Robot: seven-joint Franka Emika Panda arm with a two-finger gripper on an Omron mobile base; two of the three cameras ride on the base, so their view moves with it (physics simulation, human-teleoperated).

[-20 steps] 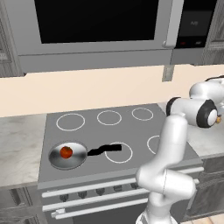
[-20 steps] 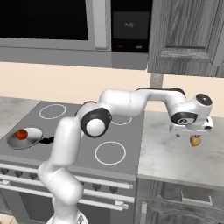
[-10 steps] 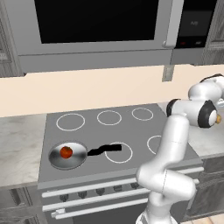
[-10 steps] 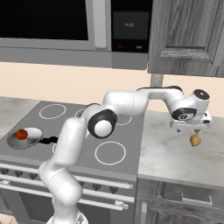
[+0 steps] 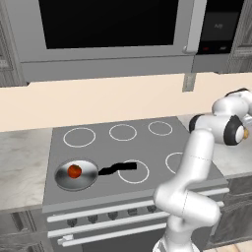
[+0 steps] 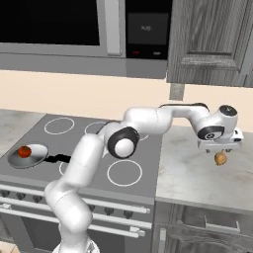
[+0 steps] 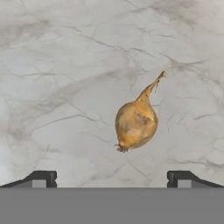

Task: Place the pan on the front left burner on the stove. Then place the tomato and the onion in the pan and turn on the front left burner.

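1. Steel pan [image 5: 76, 175], left base view: sits at the stove's [image 5: 147, 142] front left corner on the front left burner, tomato [image 5: 74, 171] inside.
2. Right base view: the gripper [image 6: 220, 148] has swung further right since a second ago, over the counter [image 6: 197, 173]; onion [image 6: 221, 158] directly beneath.
3. Hand view: jaws spread wide, empty; onion lies below and beyond the fingertips, untouched. Grasp judged next.
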